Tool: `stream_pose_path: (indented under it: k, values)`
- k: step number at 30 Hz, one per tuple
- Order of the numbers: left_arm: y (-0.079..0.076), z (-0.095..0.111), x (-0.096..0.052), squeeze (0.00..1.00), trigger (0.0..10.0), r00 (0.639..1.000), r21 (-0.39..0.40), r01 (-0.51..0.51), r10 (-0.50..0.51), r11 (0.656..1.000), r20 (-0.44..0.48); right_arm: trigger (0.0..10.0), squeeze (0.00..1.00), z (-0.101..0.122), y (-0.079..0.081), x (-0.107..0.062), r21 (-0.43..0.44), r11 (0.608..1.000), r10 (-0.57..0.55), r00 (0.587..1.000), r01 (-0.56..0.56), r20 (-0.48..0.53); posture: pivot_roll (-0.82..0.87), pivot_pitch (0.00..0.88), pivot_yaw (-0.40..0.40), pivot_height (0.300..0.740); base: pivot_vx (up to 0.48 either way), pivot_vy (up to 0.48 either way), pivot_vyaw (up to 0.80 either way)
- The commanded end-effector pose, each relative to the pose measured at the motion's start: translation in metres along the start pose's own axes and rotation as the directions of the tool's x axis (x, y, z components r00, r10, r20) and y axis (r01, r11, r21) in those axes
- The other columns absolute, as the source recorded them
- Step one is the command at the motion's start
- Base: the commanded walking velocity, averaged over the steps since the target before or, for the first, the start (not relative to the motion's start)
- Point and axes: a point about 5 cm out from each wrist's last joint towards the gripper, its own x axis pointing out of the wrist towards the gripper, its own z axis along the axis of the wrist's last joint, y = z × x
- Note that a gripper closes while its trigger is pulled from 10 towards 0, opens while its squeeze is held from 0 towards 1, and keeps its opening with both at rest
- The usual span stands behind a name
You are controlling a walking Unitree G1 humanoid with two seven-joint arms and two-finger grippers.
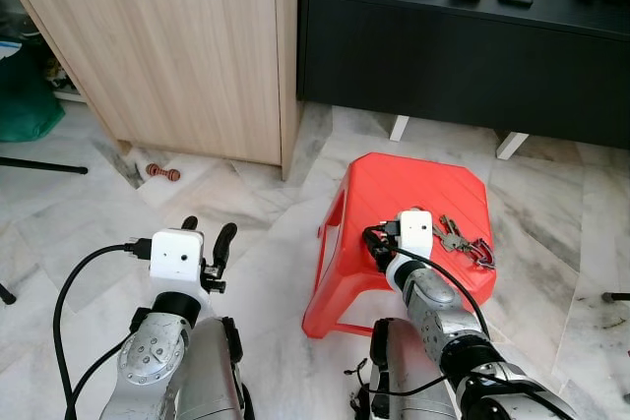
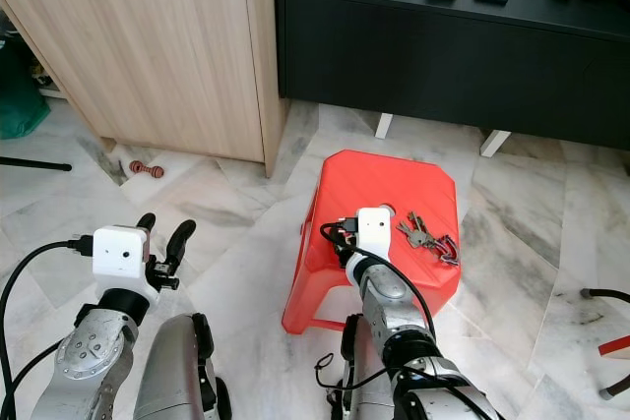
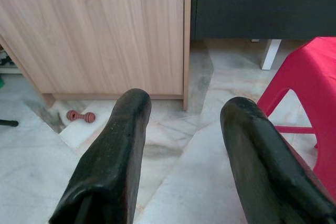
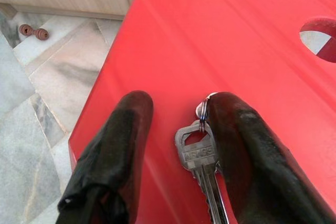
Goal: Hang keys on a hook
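Right now the keys (image 4: pixel 202 156) lie on the red stool (image 4: pixel 252 51) between the right jaws, spread, touching one.

A bunch of silver keys (image 1: pixel 461 241) with a red clip lies flat on the red stool (image 1: pixel 394 184).

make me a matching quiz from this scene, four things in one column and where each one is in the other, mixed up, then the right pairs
Things:
1. keys
2. right gripper
3. left gripper
4. small red dumbbell toy

Places:
A. on the floor by the wooden cabinet
B. raised over the marble floor, open
C. lying on the red stool
D. low over the stool top, open, fingers either side of a key

Pairs: 1-C, 2-D, 3-B, 4-A
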Motion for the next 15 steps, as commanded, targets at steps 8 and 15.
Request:
stream_pose_path:
  k: [8, 15]
  values:
    - [-0.0026, 0.0019, -0.0016, 0.00, 10.0, 1.000, 0.006, 0.010, -0.010, 1.000, -0.001, 3.8, 0.00, -0.0056, -0.0017, -0.0020, 0.004, 1.000, -0.004, 1.000, 0.004, -0.011, 0.07, 0.231, -0.098, 0.568, 0.000, 0.000, 0.00]
    - [-0.0026, 0.0019, -0.0016, 0.00, 10.0, 1.000, 0.006, 0.010, -0.010, 1.000, -0.001, 3.8, 0.00, -0.0056, -0.0017, -0.0020, 0.004, 1.000, -0.004, 1.000, 0.004, -0.011, 0.07, 0.231, -0.098, 0.568, 0.000, 0.000, 0.00]
